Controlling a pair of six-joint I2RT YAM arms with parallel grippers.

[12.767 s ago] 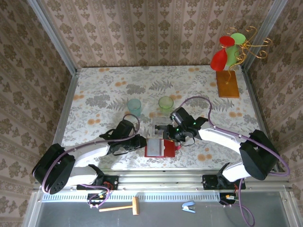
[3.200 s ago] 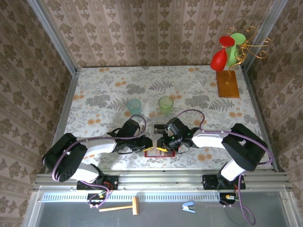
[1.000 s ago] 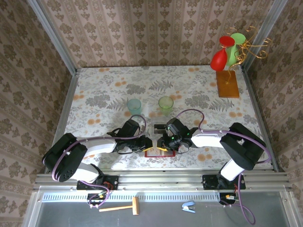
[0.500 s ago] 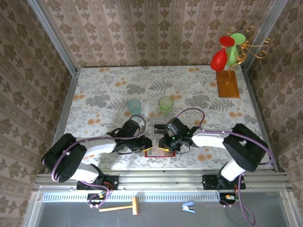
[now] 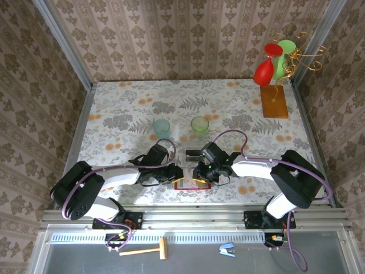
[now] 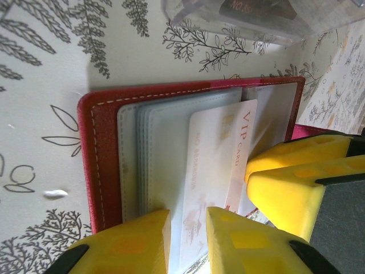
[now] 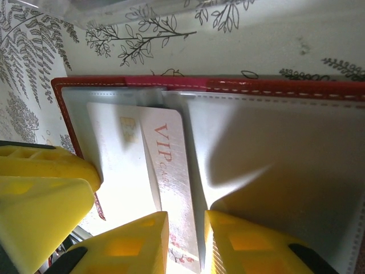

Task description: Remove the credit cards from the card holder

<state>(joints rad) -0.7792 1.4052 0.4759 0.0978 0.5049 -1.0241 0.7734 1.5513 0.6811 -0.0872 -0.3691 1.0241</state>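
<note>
Right gripper [image 7: 186, 220] is part open over the end of a pale VIP card [image 7: 165, 160], so it hasn't got that one pinched yet. Left gripper [image 6: 188, 220] is just as narrow, open over the clear sleeves [image 6: 157, 154] in the dark-red card holder [image 6: 94, 171]. Holder's lying open on the flowery bench [image 5: 131, 108], near edge, between the two arms, right beside a clear plastic box [image 6: 256, 17].
</note>
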